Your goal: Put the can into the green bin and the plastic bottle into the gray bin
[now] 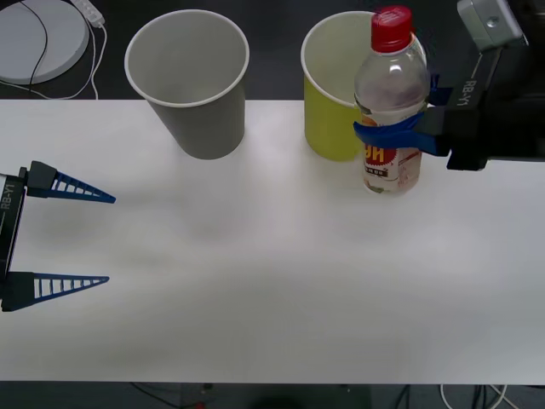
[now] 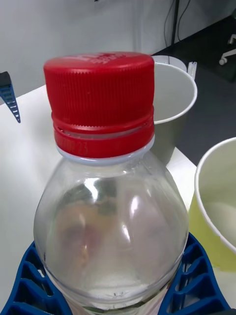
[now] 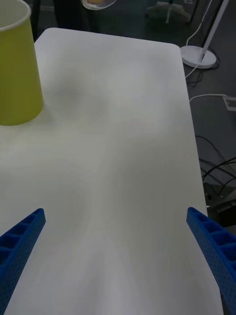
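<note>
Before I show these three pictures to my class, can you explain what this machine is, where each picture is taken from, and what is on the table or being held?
This is a two-armed robot at a white table. The wide picture looks down from above its arms. The other two come from cameras on its wrists.

The right gripper, with blue ribbed fingers, is shut on a clear plastic bottle with a red cap, held upright in front of the green bin. The right wrist picture shows that bottle close up.

The left gripper is open over the table's left side, holding nothing.

The gray bin stands left of the green one.
</note>
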You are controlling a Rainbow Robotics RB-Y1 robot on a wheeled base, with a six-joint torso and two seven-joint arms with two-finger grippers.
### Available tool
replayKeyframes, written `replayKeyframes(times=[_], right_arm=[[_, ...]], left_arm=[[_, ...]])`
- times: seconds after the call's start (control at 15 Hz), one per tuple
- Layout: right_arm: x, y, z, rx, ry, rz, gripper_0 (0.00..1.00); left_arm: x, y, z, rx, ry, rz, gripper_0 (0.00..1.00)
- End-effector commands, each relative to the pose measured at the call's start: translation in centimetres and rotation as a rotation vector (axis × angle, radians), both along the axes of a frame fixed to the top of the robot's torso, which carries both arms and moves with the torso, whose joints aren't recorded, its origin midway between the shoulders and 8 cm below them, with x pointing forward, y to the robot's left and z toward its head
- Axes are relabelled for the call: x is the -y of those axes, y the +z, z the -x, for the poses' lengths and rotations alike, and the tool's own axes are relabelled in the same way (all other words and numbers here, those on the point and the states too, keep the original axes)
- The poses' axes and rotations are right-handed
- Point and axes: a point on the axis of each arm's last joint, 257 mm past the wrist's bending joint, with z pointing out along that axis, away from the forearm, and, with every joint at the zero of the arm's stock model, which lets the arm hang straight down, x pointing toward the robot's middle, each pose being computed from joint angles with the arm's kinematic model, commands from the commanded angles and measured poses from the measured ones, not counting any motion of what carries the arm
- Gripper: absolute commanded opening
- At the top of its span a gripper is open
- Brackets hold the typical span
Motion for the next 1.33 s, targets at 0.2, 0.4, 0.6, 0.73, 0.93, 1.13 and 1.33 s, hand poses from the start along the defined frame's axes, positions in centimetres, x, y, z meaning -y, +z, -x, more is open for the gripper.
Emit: replayKeyframes(times=[0.2,0.4,0.6,0.73,0.93,1.13,1.33], right_arm=[[-2.2,1.2,-1.6,-0.025,0.016,0.002,0.0],[-2.3,1.7,-3.4,-0.015,0.004,0.067,0.0],[-2.0,2.9,-4.4,-0.025,-0.016,0.147,0.0],[-2.3,3.1,-4.6,-0.071,-0.041,0.181,0.0],[-3.0,3.9,-5.3,-0.079,-0.065,0.244,0.0],[-4.1,4.0,-6.3,-0.102,-0.064,0.267,0.0],[-5.1,4.9,-7.4,-0.118,-0.079,0.316,0.0]], left_arm=[[0.0,0.0,0.0,0.0,0.0,0.0,1.0],[0.0,0.0,0.0,0.0,0.0,0.0,1.0],[0.0,0.0,0.0,0.0,0.0,0.0,1.0],[0.0,0.0,0.0,0.0,0.0,0.0,1.0],[0.0,0.0,0.0,0.0,0.0,0.0,1.0],[0.0,0.0,0.0,0.0,0.0,0.0,1.0],[0.0,0.0,0.0,0.0,0.0,0.0,1.0]])
